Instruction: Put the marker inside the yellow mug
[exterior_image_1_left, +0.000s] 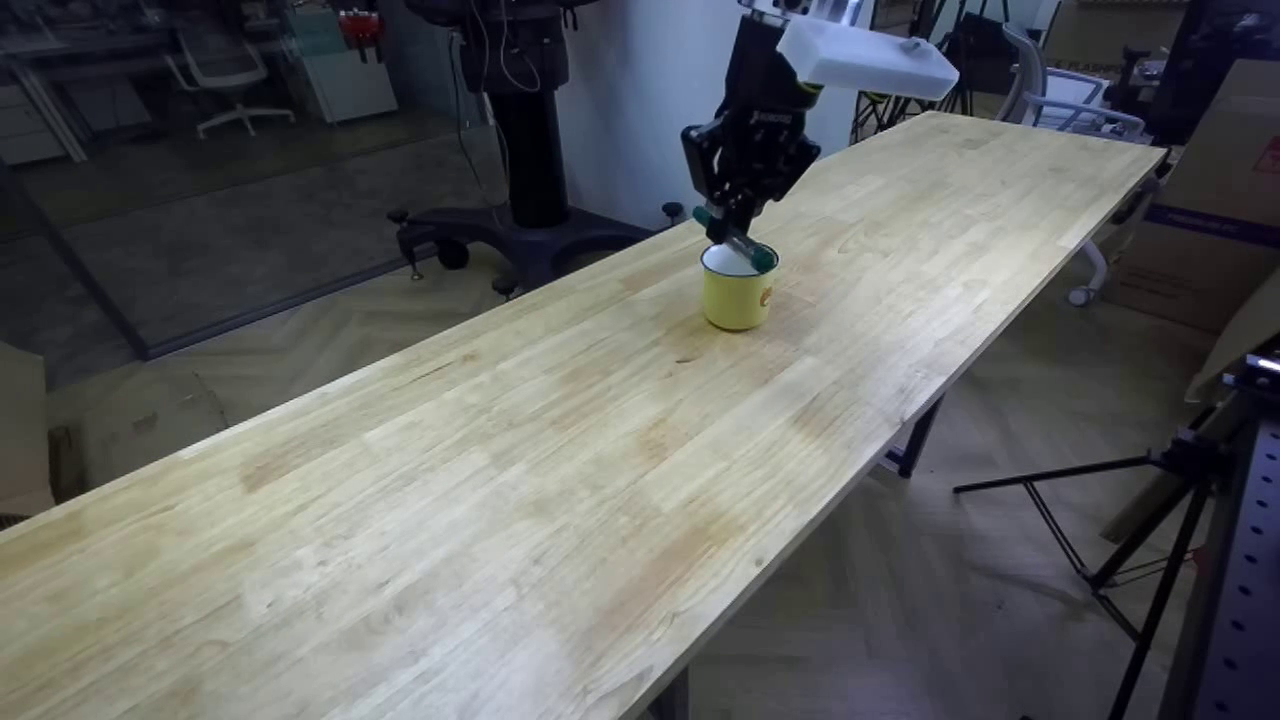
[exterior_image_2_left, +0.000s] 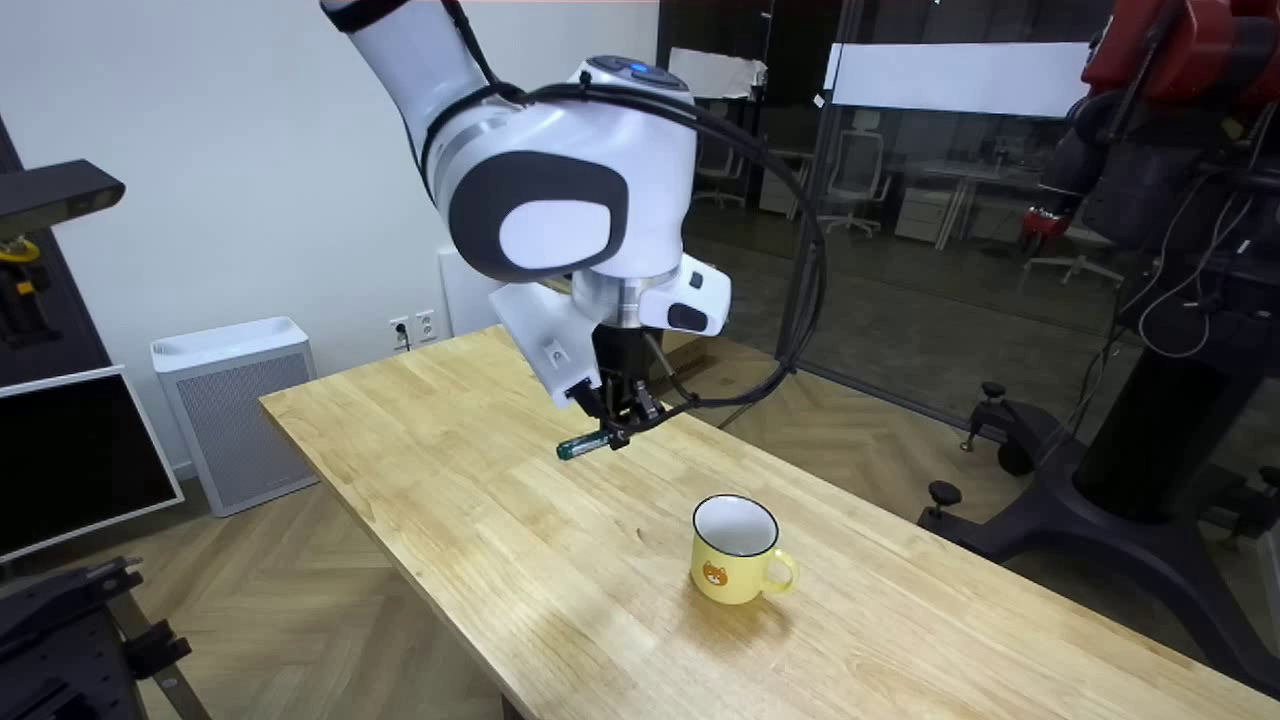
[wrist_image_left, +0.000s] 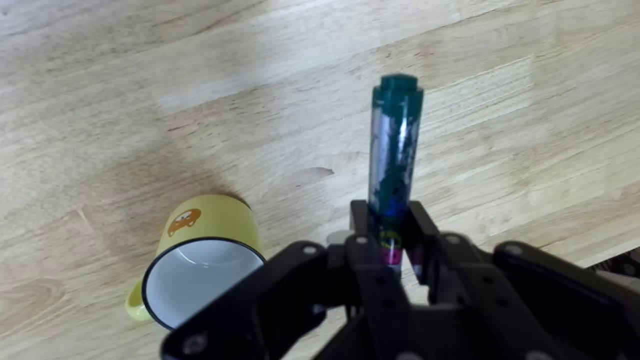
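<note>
The pincer (wrist_image_left: 389, 212) holds the marker (wrist_image_left: 397, 145) clamped between two black fingers (wrist_image_left: 361, 220), the gap between them only as wide as its barrel; its dark green end juts well past the fingertips; the marker appears aslant in both exterior views and is held above the wooden table (exterior_image_2_left: 560, 560); the yellow mug (exterior_image_2_left: 735, 588) stands upright on the table, apart from the marker, though in an exterior view the marker crosses in front of the mug's opening; the mug has a white inside, a dark rim, a handle and an orange animal face on its side; in the wrist view it sits to the left of the fingers, partly hidden by the pincer; above the pincer is the white robot arm (exterior_image_2_left: 650, 180), a black cable (exterior_image_2_left: 820, 260) looping out beside it; past the table's edge, in both exterior views, is a black wheeled stand (exterior_image_1_left: 537, 150); in an exterior view a tripod (exterior_image_1_left: 1195, 455) rises on the table's other side.
</note>
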